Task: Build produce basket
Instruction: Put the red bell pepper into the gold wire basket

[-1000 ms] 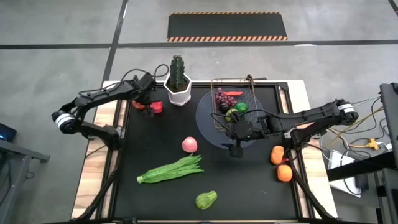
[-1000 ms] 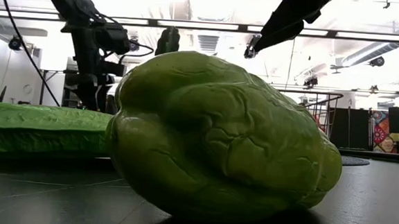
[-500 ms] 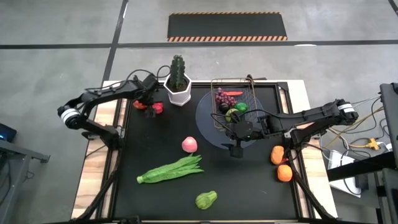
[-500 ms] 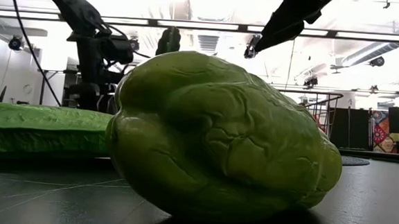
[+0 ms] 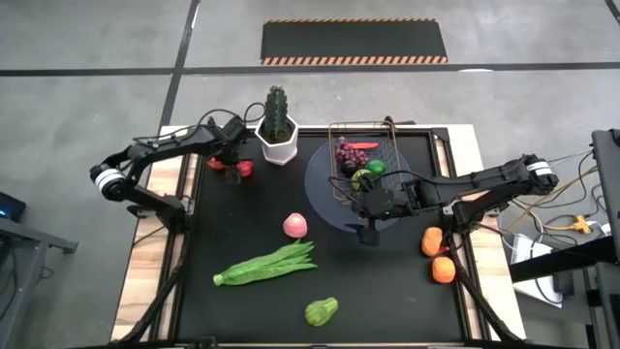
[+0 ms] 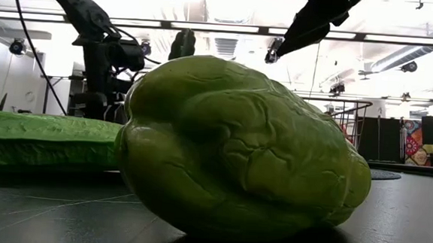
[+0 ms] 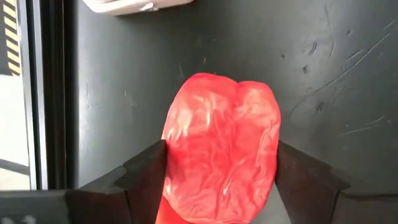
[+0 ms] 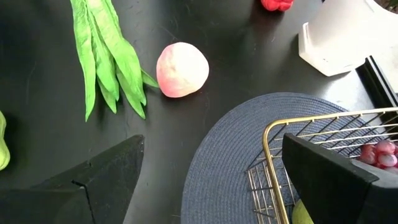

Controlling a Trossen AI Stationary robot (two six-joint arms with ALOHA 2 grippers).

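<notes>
A red bell pepper [image 7: 221, 143] lies on the black table top at the far left, near the white cactus pot [image 5: 277, 136]. My left gripper [image 5: 231, 167] stands over it, shut on its sides. The wire basket [image 5: 366, 155] sits on a round dark plate [image 5: 325, 199] with grapes, a carrot and green fruit inside. My right gripper [image 5: 366, 233] hangs open above the plate's near edge, holding nothing. A pink peach [image 5: 294, 226], green beans [image 5: 266, 264], a green vegetable [image 5: 321, 311] and two oranges [image 5: 432, 240] lie loose on the table. My left gripper pinches the red bell pepper between its two fingers, one finger [image 7: 146, 177] on each of two opposite sides [image 7: 177, 168]. The fingers come from above, pointing steeply down. The pepper sits on the table top.
The cactus pot stands just beside the pepper toward the right. The table's left wooden edge [image 5: 184, 184] runs close behind my left gripper. Bare black table lies between the pepper, the peach and the plate. In the low view the green vegetable [image 6: 237, 145] fills the foreground.
My left gripper has come down a little onto the red bell pepper, its arm folding lower. The pepper has stayed in place on the table.
</notes>
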